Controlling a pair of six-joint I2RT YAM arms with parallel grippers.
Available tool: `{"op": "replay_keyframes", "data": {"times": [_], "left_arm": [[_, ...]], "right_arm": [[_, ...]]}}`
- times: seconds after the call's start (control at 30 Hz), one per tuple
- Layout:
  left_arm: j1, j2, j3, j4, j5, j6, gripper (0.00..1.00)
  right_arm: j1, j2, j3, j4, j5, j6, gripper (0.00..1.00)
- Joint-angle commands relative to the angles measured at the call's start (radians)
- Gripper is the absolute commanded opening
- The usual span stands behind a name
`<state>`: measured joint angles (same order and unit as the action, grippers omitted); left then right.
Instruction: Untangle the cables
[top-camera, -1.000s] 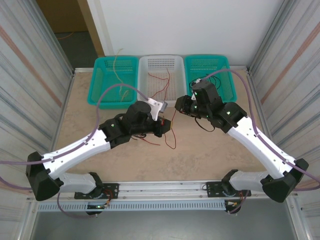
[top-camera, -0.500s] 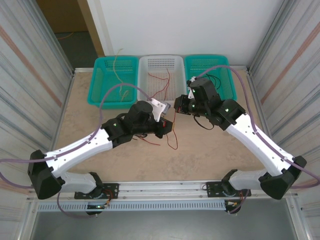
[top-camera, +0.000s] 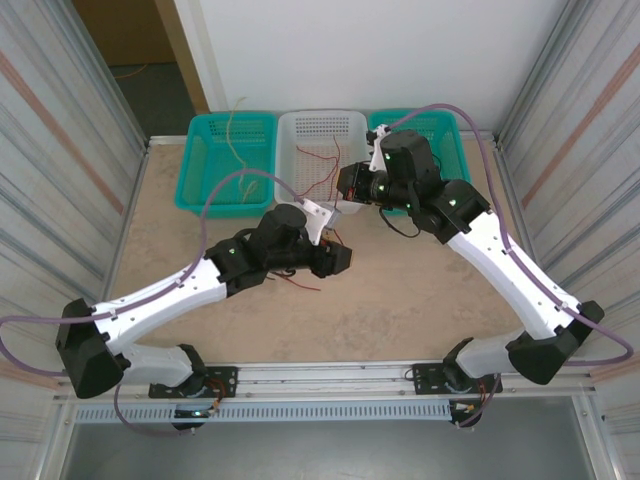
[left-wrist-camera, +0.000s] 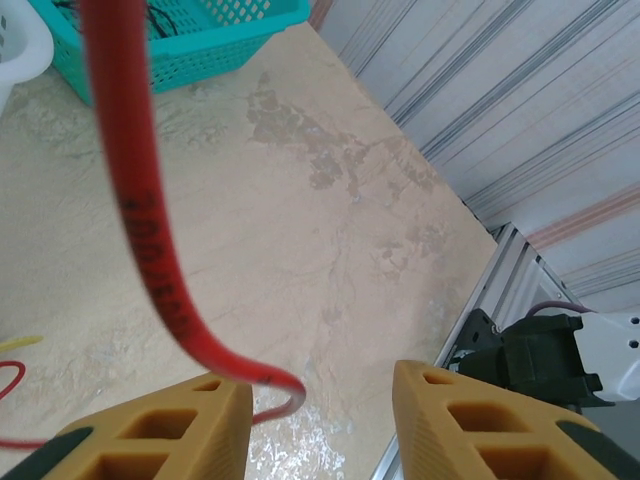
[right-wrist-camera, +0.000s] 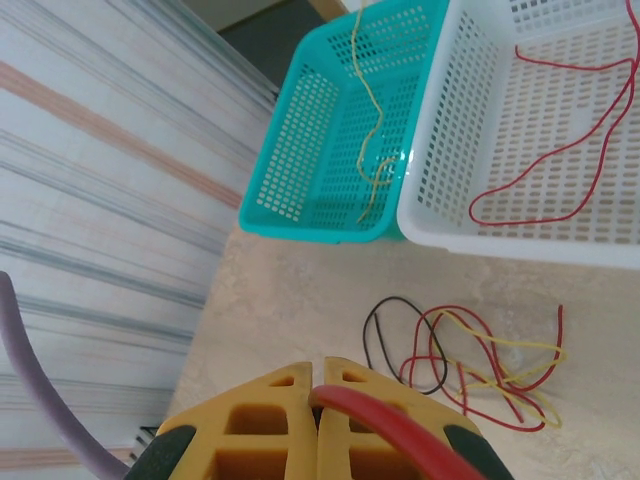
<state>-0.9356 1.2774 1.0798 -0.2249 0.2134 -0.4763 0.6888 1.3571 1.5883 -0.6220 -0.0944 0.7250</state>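
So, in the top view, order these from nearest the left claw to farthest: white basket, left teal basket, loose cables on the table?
1. loose cables, lying just beside the left claw
2. white basket, behind, middle
3. left teal basket, back left

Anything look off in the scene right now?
Nothing broken or spilled. Only oddity: the yellow-tan wire in the left teal basket pokes up past its far rim. A loose tangle of red, yellow and black cables lies on the table before the white basket, as expected mid-task.
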Motion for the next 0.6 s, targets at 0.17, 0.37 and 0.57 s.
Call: {"op": "replay_keyframes", "data": {"times": [0.17, 0.37, 0.57], "left_arm": [[0.023, 0.008, -0.003, 0.085, 0.021, -0.011, 0.09], [0.038, 0.003, 0.012, 0.069, 0.01, -0.019, 0.0], [0.177, 0.065, 0.149, -0.052, 0.004, -0.022, 0.0]], "right_arm": [[-0.084, -0.072, -0.066, 0.072, -0.07, 0.082, 0.0], [-0.11, -0.094, -0.103, 0.075, -0.082, 0.096, 0.05], [-0.165, -0.123, -0.127, -0.058, 0.003, 0.09, 0.62]]}}
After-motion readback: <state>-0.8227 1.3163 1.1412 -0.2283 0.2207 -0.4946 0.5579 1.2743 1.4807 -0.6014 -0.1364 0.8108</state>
